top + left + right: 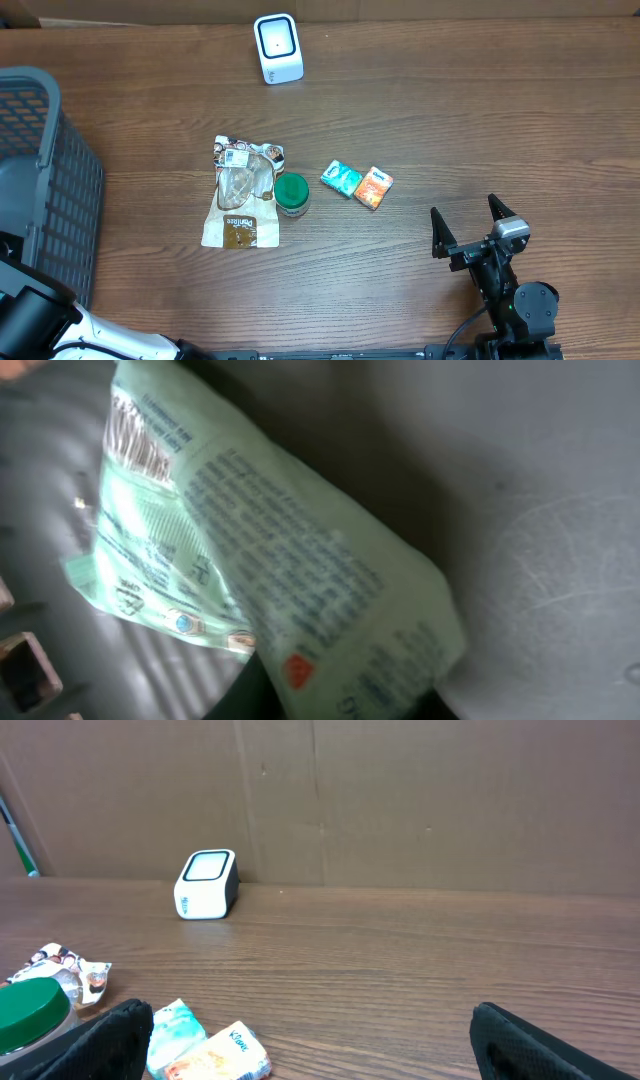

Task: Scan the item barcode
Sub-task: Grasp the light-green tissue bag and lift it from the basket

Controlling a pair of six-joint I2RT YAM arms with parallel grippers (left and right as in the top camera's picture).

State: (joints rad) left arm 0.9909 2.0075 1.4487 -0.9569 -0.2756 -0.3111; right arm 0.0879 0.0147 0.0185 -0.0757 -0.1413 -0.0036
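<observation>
Pale-green printed packet [300, 570] fills the left wrist view, lying tilted on a grey surface that I take to be the inside of the basket [70, 190] at the left edge of the overhead. I read it as the item to scan. Its barcode [135, 435] is at the upper left of that view, facing the camera. The left arm [35, 320] comes in at the lower left of the overhead with its end hidden. The left gripper's fingers aren't cleanly in any frame, but they're nearly together, most likely pinched on the packet. The right gripper [464, 208] is spread wide with nothing in it, at the lower right of the overhead and well apart from everything. Progress looks early to me: the packet is not out of the basket and nothing has been shown to the scanner [277, 47], which stands at top centre with its window visible from above. Left to do: confirm a grip, lift over the basket wall, carry to the scanner and turn the barcode to the window. At mid-frame on the table [480, 110] are a snack bag [240, 200], a green-lidded jar [292, 195] just beside its right edge, and a teal pack [341, 178] next to an orange pack [373, 187]. All of these sit below the scanner in frame, off the basket-to-scanner line as I judge it. The basket wall is the real obstruction.
</observation>
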